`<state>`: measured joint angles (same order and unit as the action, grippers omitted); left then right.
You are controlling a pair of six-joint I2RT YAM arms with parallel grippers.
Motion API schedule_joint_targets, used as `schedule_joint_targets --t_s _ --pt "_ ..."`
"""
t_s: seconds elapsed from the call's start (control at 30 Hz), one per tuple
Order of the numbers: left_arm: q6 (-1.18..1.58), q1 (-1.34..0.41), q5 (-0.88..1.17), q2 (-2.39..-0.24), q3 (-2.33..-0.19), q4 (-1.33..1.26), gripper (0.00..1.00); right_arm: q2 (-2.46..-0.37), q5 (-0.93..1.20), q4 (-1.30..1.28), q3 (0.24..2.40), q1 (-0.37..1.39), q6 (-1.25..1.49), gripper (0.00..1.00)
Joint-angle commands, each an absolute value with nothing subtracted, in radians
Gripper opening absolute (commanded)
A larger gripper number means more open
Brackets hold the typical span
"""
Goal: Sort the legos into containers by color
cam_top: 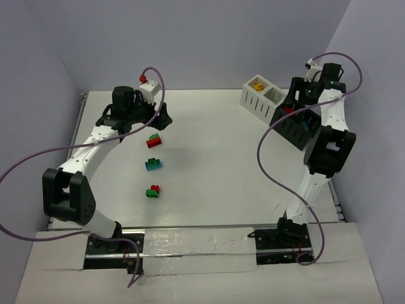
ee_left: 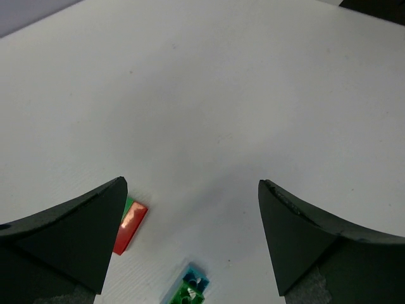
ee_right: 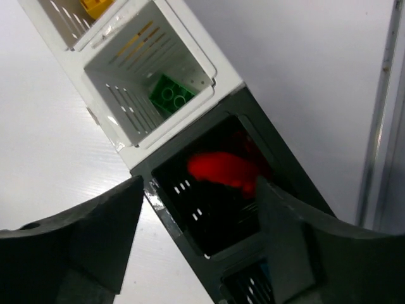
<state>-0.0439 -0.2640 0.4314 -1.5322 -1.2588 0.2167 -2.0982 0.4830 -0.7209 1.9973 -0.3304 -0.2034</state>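
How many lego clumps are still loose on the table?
3, lined up left of centre: red-green clump farthest, teal-green clump in the middle, green-red clump nearest. More may be hidden from view.

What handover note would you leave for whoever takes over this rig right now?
Left end effector: open, empty, over the table.
Right end effector: open above the black bin, a blurred red brick inside.
Done: green brick in one white bin, yellow brick in the neighbouring white bin.
Left: three stacked pairs on the table: red-green pair, teal-green pair, green-red pair.
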Motion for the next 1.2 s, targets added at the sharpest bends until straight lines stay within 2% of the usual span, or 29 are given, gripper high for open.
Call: schedule_joint_targets --t_s 0.0,0.2,0.53,0.87,1.17 --pt "-0.169 -0.238 0.366 -1.59 -1.318 0.34 0.91 -2.082 0.486 -0.708 2.078 -0.321 -0.197 0.91" --pt "-0.358 -0.229 0.275 -1.674 -1.378 0.455 0.89 -1.997 0.491 -0.718 2.083 -0.304 -0.189 0.95" --pt "-0.46 -0.222 0.199 -1.931 -1.567 0.638 0.8 -1.868 0.485 -0.721 2.072 -0.218 -0.197 0.99" --pt "-0.495 -0.176 0.245 -1.922 -1.485 0.664 0.82 -1.847 0.48 -0.73 2.052 -0.168 -0.203 1.0" --pt "-0.535 -0.167 0.313 -1.916 -1.399 0.615 0.7 -1.868 0.476 -0.735 2.068 -0.148 -0.199 1.0"
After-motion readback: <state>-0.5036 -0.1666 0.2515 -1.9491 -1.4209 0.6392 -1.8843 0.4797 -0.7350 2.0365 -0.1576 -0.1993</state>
